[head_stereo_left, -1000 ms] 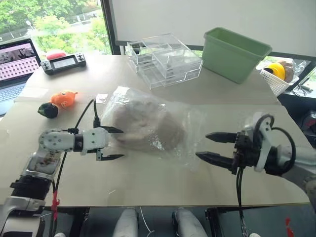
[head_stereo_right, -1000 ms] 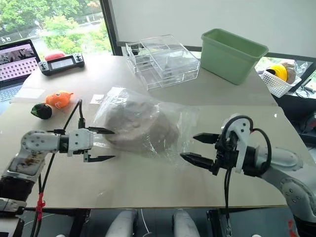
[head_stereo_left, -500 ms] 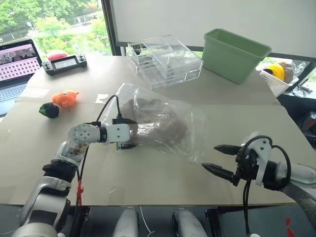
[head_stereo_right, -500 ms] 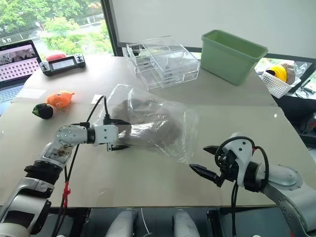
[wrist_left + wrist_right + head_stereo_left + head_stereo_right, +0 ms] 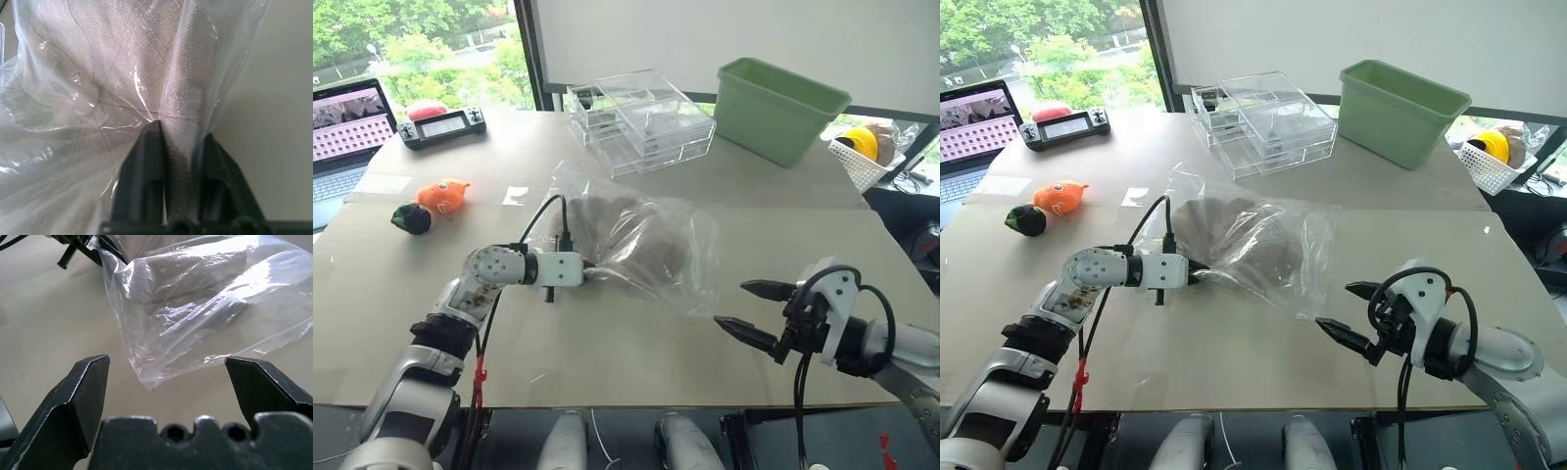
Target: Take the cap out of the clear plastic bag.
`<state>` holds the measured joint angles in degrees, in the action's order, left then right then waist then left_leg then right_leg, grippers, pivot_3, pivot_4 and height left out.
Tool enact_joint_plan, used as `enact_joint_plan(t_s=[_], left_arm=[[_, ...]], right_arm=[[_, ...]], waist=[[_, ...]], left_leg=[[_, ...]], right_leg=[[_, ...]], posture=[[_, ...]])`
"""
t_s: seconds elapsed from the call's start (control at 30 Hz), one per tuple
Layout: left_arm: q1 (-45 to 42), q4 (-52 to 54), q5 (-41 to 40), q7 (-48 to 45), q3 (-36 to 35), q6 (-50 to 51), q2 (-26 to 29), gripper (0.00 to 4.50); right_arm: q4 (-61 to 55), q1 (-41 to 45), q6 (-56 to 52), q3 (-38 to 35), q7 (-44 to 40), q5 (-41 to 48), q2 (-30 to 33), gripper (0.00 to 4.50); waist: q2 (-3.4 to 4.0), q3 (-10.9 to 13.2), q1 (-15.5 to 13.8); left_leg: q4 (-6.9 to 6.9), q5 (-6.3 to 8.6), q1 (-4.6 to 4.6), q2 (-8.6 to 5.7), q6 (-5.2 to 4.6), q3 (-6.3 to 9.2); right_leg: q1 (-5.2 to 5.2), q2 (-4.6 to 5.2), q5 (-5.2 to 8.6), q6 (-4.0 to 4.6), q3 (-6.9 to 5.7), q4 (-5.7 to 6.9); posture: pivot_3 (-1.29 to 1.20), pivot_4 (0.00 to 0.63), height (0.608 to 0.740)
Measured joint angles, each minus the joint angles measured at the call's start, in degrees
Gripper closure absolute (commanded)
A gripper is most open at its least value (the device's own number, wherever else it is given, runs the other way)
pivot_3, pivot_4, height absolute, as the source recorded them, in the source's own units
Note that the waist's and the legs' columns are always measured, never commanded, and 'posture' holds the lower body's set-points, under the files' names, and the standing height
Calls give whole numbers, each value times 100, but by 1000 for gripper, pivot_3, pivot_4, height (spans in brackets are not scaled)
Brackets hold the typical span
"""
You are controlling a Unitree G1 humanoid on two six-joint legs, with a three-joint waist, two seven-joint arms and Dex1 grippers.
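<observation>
Left claw (image 5: 178, 147) pinches the cap (image 5: 636, 240) through the clear plastic bag (image 5: 690, 264); with the right claw (image 5: 744, 305) open at the bag's 4 o'clock corner, both risk lifting together.

No readable text, label, brand or number anywhere, tbh. Open laptop (image 5: 340, 127) at table edge shows pinkish grid pattern on screen, too small to make out. Black handheld controller with pale screen (image 5: 441, 124) has lit display, nothing legible on it. Small white paper slip (image 5: 515, 195) on table looks blank from here. Crinkly clear plastic film bag (image 5: 636, 235) carries no visible print.
</observation>
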<state>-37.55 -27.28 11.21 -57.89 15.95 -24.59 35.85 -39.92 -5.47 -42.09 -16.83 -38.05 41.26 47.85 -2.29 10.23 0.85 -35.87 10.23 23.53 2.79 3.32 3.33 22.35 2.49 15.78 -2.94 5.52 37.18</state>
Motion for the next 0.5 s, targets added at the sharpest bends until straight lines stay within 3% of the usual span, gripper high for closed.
enact_joint_plan(t_s=[0.23,0.5], left_arm=[[-376,-900,425,469,155,-1388,30,4494],[-1297,-3303,1683,2294,449,-4752,566,4494]], right_arm=[[164,299,0,8,61,-53,3,0],[467,493,43,75,155,-404,-51,0]], waist=[[0,0,-5],[-1,1,40]], left_leg=[[-2,0,0,0,0,0],[2,8,5,-2,-13,-2]], right_leg=[[-1,0,-1,-1,0,0],[6,1,-11,15,2,-3]], posture=[[0,150,735],[0,150,735]])
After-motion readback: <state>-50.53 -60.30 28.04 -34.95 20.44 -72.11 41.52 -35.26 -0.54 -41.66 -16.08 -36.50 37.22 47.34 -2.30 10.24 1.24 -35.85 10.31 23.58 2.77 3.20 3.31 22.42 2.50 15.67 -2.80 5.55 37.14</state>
